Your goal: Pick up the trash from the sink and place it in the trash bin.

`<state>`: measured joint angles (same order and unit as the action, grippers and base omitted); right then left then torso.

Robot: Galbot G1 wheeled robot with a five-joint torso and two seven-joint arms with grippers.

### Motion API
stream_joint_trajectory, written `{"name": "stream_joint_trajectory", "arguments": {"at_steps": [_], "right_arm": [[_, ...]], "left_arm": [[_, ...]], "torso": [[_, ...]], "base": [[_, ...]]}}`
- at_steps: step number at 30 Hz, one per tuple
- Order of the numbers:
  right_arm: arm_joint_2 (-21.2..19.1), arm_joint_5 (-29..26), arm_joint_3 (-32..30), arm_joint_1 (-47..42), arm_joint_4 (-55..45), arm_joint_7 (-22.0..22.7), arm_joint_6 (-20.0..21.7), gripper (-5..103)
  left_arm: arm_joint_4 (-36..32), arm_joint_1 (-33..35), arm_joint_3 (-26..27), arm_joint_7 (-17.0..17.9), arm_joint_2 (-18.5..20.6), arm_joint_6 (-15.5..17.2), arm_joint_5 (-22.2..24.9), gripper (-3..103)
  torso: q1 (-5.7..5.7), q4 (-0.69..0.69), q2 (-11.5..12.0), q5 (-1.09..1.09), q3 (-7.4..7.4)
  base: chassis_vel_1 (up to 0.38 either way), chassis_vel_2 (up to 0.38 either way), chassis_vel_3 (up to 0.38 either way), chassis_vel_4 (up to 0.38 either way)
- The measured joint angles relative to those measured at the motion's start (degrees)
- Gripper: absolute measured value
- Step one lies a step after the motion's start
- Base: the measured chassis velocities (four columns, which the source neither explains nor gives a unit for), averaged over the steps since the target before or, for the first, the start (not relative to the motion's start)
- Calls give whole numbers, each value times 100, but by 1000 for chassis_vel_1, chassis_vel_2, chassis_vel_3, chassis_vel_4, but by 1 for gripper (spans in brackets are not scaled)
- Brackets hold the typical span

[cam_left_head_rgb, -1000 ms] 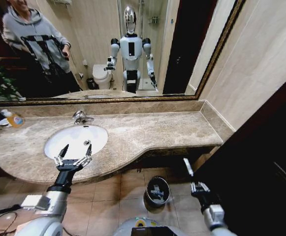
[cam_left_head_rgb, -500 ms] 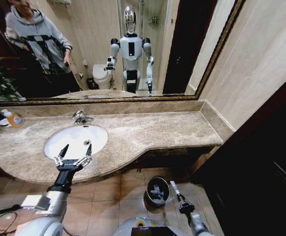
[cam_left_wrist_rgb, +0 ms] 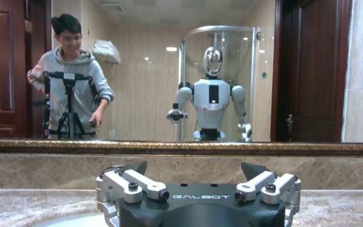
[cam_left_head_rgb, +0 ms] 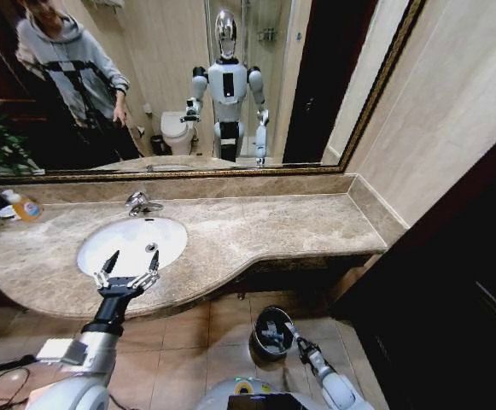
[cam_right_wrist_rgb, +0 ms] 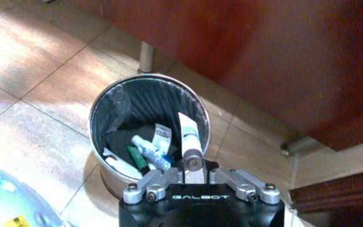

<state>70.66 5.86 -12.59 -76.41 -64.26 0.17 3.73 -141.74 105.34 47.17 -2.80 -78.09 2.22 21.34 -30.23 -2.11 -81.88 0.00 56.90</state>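
Note:
My right gripper (cam_right_wrist_rgb: 193, 171) is shut on a white tube (cam_right_wrist_rgb: 188, 135) and holds it over the near rim of the trash bin (cam_right_wrist_rgb: 106, 113), with the tube's far end pointing in above the opening. Inside the bin lie several small items, among them a white tube with blue marks (cam_right_wrist_rgb: 149, 150) and a green packet (cam_right_wrist_rgb: 135, 157). In the head view the right gripper (cam_left_head_rgb: 298, 342) sits low, by the right side of the trash bin (cam_left_head_rgb: 272, 332) on the floor. My left gripper (cam_left_head_rgb: 126, 274) hovers open over the front edge of the white sink (cam_left_head_rgb: 124, 241).
A chrome faucet (cam_left_head_rgb: 140, 203) stands behind the basin on the marble counter (cam_left_head_rgb: 273, 226). A clear bottle with an orange label (cam_left_head_rgb: 26, 207) sits at the counter's far left. A dark wooden cabinet (cam_left_head_rgb: 452, 290) rises close on the right of the bin.
My right arm has dropped and swung left with the tube, from beside the dark cabinet to the bin's rim. The left arm has stayed put.

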Motion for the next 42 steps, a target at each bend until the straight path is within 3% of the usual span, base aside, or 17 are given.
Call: {"name": "stream_joint_trajectory", "arguments": {"at_steps": [17, 25, 28, 31, 38, 40, 42], "right_arm": [[674, 298, 430, 1139, 1474, -56, -297, 14], [772, 355, 411, 1313, 1792, -86, -397, 39], [783, 364, 375, 1307, 1803, -116, -437, 55], [776, 357, 365, 1291, 1801, -145, -451, 60], [787, 358, 303, 1205, 1843, -229, -627, 92], [799, 358, 282, 1203, 1854, -224, -673, 92], [859, 373, 213, 1190, 1915, -194, -902, 99]], "left_arm": [[0, 0, 0, 0, 0, 0, 0, 100], [0, 0, 0, 0, 0, 0, 0, 100], [0, 0, 0, 0, 0, 0, 0, 100], [0, 0, 0, 0, 0, 0, 0, 100], [0, 0, 0, 0, 0, 0, 0, 100], [0, 0, 0, 0, 0, 0, 0, 100], [0, 0, 0, 0, 0, 0, 0, 100]], "torso": [[1, -1, 0, 0, 0], [0, 0, 0, 0, 0], [1, 0, -1, 0, 0], [1, 0, -1, 0, 0], [1, 0, -1, 1, 0], [1, 0, -1, 0, -1], [1, 0, -1, 2, 0]], "base": [[0, 0, 0, 0], [0, 0, 0, 0], [0, 0, 0, 0], [0, 0, 0, 0], [0, 0, 0, 0], [0, 0, 0, 0], [0, 0, 0, 0]]}}
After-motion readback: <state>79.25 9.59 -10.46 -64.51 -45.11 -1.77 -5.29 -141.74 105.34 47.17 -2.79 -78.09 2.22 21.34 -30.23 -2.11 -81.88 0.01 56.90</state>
